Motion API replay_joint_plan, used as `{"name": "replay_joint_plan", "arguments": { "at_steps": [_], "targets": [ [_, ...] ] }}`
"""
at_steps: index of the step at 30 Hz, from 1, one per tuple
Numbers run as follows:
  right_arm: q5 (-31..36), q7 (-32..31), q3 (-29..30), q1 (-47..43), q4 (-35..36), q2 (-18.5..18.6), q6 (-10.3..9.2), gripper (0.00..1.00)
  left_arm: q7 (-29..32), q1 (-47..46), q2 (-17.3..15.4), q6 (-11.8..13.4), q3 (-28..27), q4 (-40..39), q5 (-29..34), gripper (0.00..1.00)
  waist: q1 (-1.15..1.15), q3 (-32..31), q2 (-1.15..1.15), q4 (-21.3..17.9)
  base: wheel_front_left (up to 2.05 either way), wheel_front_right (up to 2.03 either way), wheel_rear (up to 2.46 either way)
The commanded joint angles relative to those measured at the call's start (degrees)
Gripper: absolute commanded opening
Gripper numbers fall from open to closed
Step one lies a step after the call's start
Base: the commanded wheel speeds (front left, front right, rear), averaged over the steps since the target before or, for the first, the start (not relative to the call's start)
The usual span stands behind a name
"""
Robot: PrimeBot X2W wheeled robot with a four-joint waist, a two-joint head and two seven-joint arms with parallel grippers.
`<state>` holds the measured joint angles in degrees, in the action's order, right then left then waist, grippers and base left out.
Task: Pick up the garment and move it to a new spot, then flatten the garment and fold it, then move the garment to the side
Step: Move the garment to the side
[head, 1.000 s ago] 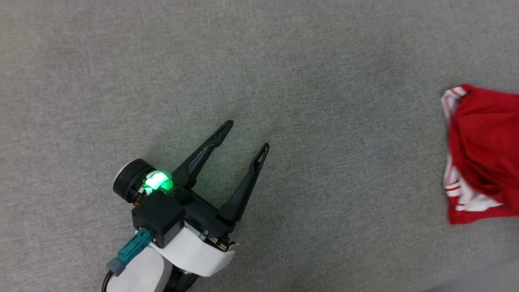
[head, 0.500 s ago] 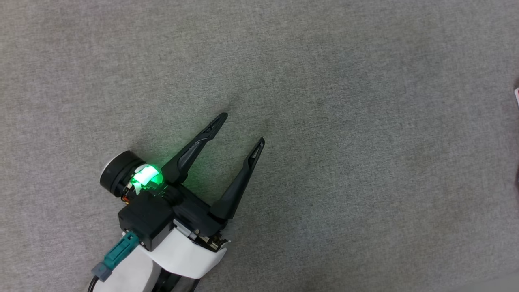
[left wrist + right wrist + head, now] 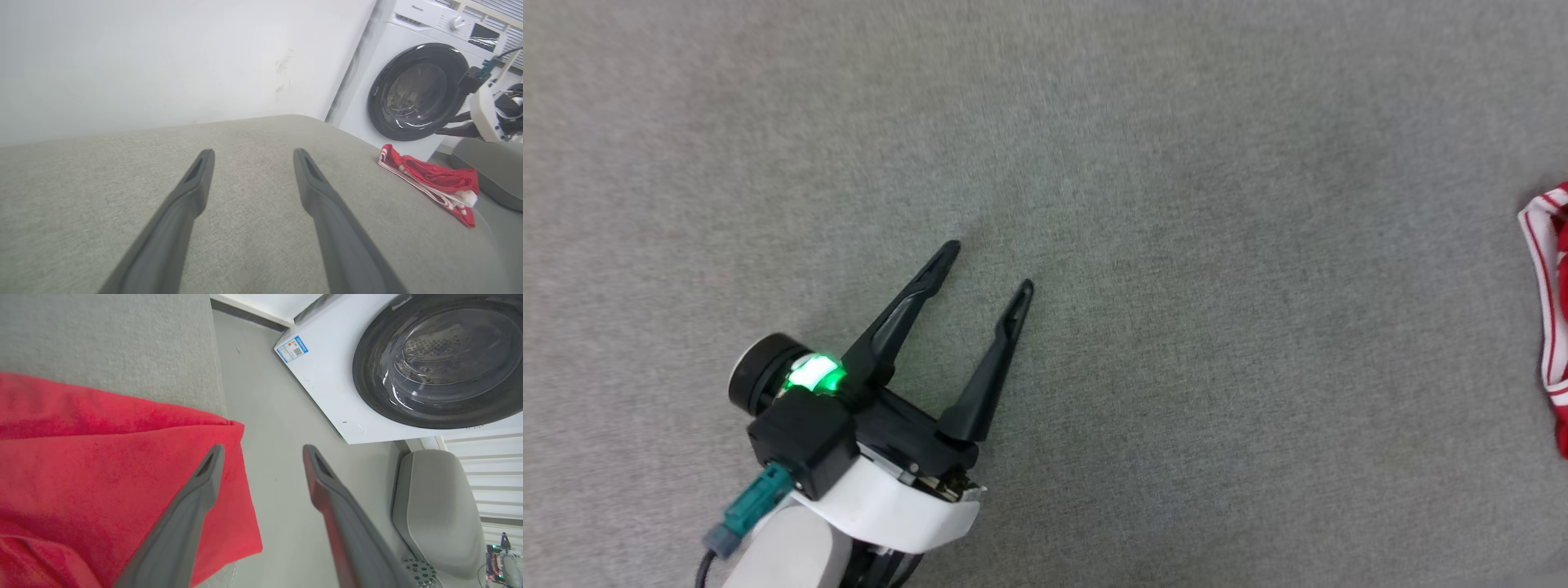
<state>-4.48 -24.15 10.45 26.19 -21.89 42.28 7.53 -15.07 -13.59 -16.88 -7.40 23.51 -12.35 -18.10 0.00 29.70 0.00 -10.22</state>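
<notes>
The garment (image 3: 429,179) is a red shirt with red-white striped trim, lying bunched near the right end of the grey cushioned surface (image 3: 253,245). In the head view only its striped edge (image 3: 1553,327) shows at the right border. My right gripper (image 3: 262,449) is open above the garment (image 3: 102,465), whose corner hangs over the surface's edge; nothing sits between its fingers. From the left wrist view the right gripper (image 3: 442,127) hovers just beyond the shirt. My left gripper (image 3: 987,268) is open and empty over bare surface, far left of the garment, and its fingers (image 3: 192,192) point along the surface.
A white washing machine (image 3: 416,94) with a dark round door (image 3: 441,355) stands past the surface's right end. A grey rounded seat (image 3: 437,506) sits on the floor beside it. A white wall (image 3: 163,61) backs the surface.
The right gripper has opened. Less of the garment shows at the right border than a second ago, and the head view has shifted. The left gripper stays open, drifted slightly left.
</notes>
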Motion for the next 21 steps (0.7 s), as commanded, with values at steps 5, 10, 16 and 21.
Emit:
{"name": "replay_joint_plan", "arguments": {
  "at_steps": [5,10,16,21],
  "targets": [
    [-2.87,3.51,-0.11,0.69,8.83,-5.13,-0.07,1.00,-0.12,3.15,2.99,-0.09,-5.69,2.11,-1.55,1.00,0.00,-9.90,0.00,2.47,0.00,0.00,0.00],
    [-4.71,6.65,-1.09,-2.61,18.45,-11.45,-0.08,1.00,-0.12,6.53,4.88,-0.05,-12.91,3.49,-0.82,1.00,0.00,-16.08,0.00,4.56,0.00,0.00,0.00],
    [-7.40,10.33,-1.33,-6.42,26.05,-19.01,-0.08,1.00,-0.12,9.63,5.51,-0.06,-19.36,4.17,0.18,1.00,0.00,-20.38,0.00,6.57,0.00,0.00,0.00],
    [-6.78,14.29,-3.41,-10.97,30.41,-23.64,-0.08,1.00,-0.12,12.67,6.19,-0.07,-23.19,5.16,0.33,1.00,0.00,-23.71,0.00,8.03,0.00,0.00,0.00]
  ]
}}
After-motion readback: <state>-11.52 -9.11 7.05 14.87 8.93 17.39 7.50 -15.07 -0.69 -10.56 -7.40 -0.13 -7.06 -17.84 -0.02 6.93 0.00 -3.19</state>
